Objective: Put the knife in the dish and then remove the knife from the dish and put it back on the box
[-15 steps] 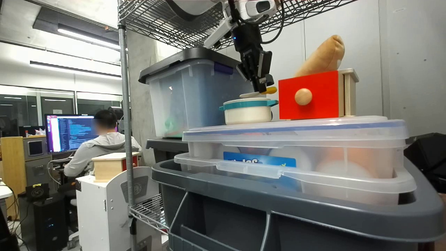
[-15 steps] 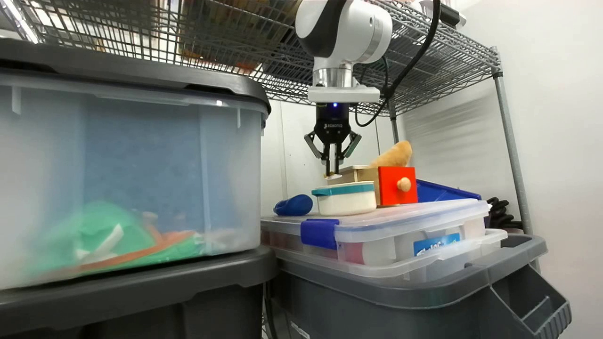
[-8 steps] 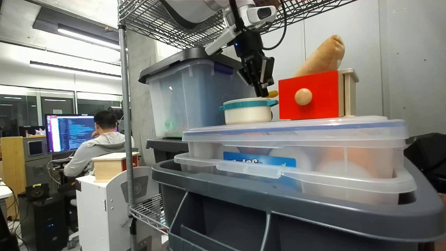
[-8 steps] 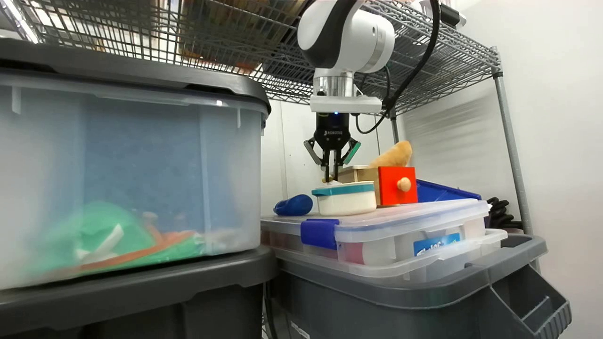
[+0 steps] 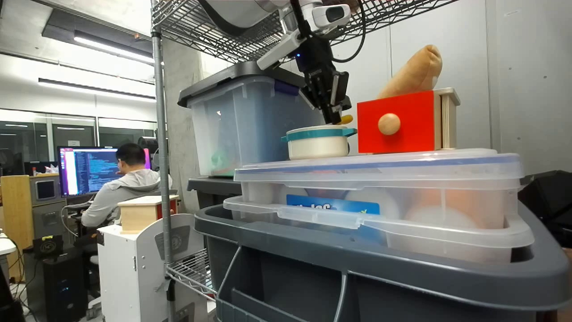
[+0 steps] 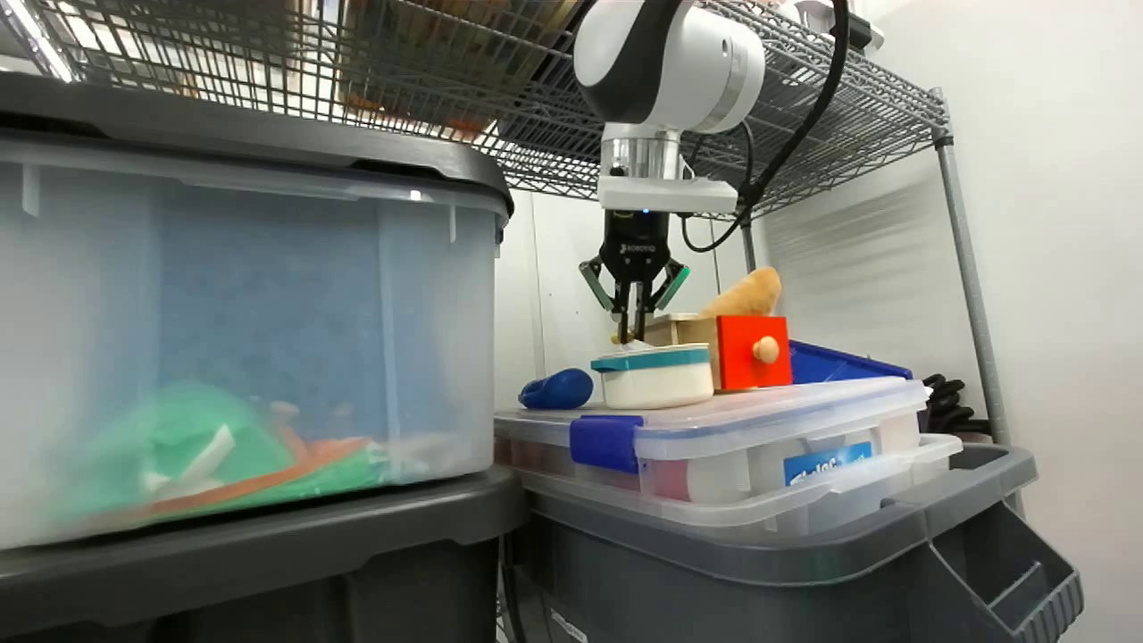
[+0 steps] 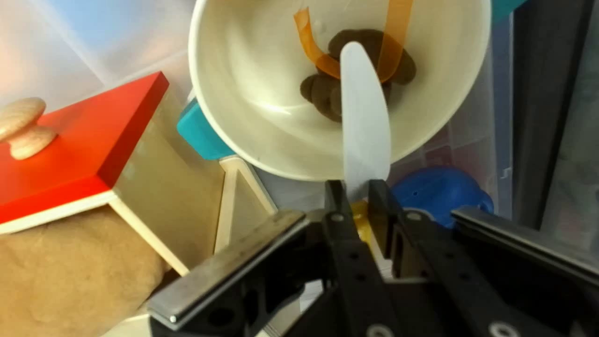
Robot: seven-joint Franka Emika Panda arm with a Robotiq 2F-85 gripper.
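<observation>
One knife (image 7: pixel 365 112), pinched in the gripper (image 7: pixel 354 187), pokes out over the dish (image 5: pixel 318 147) atop the box (image 5: pixel 397 181)! Looks like the putting-in step: the next move calls for easing farther over, dipping inside, then a clean release.

Lab, doubling as office space. Lab part: one white-and-black robot arm (image 6: pixel 674 76), with black cable (image 6: pixel 820 109); wire shelf (image 6: pixel 857 116); stacked plastic bins (image 6: pixel 286 295). Office part, in the background of an exterior view: one person (image 5: pixel 127 190), seated, facing a monitor (image 5: pixel 89 163) with lines of text on a dark ground; one black computer tower (image 5: pixel 65 277); ceiling strip lights (image 5: pixel 96 91); glass partition (image 5: pixel 107 133).
</observation>
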